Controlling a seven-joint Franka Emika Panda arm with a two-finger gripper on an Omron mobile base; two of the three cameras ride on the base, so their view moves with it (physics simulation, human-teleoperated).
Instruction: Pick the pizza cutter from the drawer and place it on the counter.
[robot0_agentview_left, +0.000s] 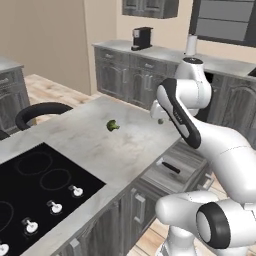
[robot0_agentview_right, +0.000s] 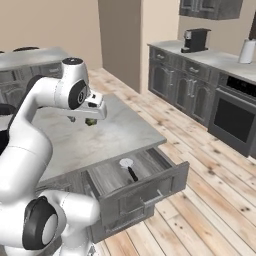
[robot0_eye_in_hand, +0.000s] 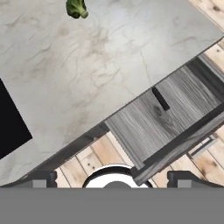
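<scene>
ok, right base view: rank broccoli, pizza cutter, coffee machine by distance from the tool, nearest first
1. Pizza cutter: lower, in the open drawer at the counter's near edge.
2. Broccoli: on the counter, well beyond the open tool.
3. Coffee machine: far wall counter, across the floor.

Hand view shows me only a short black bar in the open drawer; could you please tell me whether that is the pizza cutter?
Observer: Yes. From the right base view, the pizza cutter lies in the drawer, its round blade nearest the counter edge.
Operator: Thank you. Where is the gripper?
Observer: The gripper hangs open high in front of the counter's near edge, close to the drawer, holding nothing.
</scene>
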